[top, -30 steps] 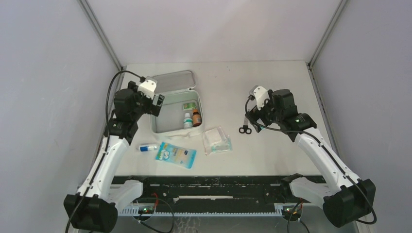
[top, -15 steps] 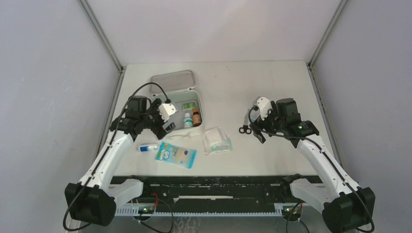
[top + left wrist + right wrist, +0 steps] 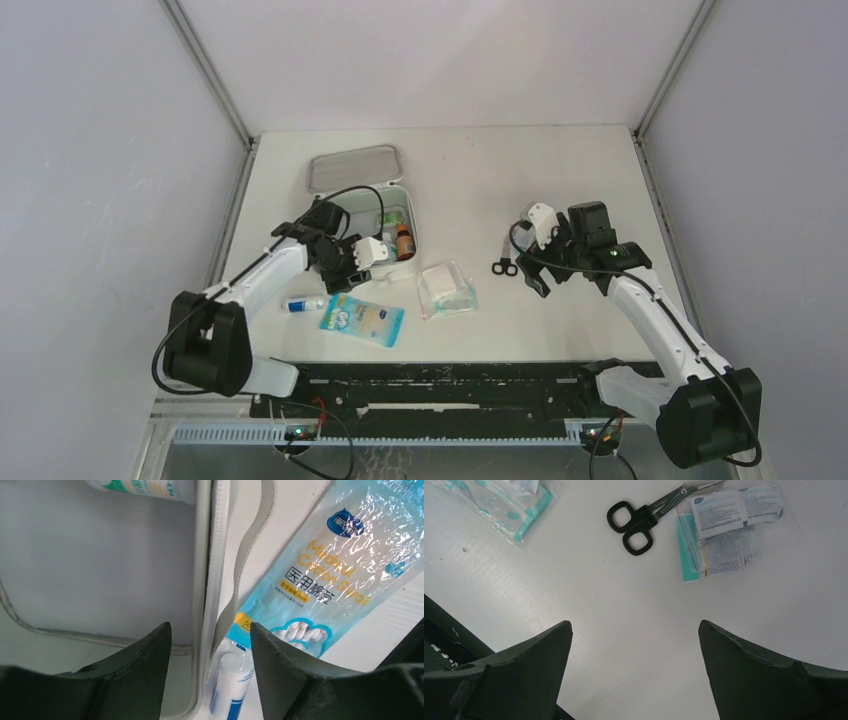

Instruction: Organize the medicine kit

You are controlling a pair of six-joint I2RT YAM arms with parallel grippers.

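Medicine kit [image 3: 352, 170] lies open on the left half of the table [image 3: 470, 160], its lid flat on the far side. Small bottles [image 3: 403, 243] lie at the right end of its base.

We see the left gripper [image 3: 210, 630] partly spread and astride the kit's near wall. One jaw is over the interior, the other over the cotton swab packet [image 3: 320, 575]. It grips nothing. A small tube [image 3: 230, 680] lies just beside that packet.

Right gripper [image 3: 635, 626] is spread wide and empty, over the table near the scissors [image 3: 646, 515]. A sachet bag [image 3: 724, 525] lies against the scissors.
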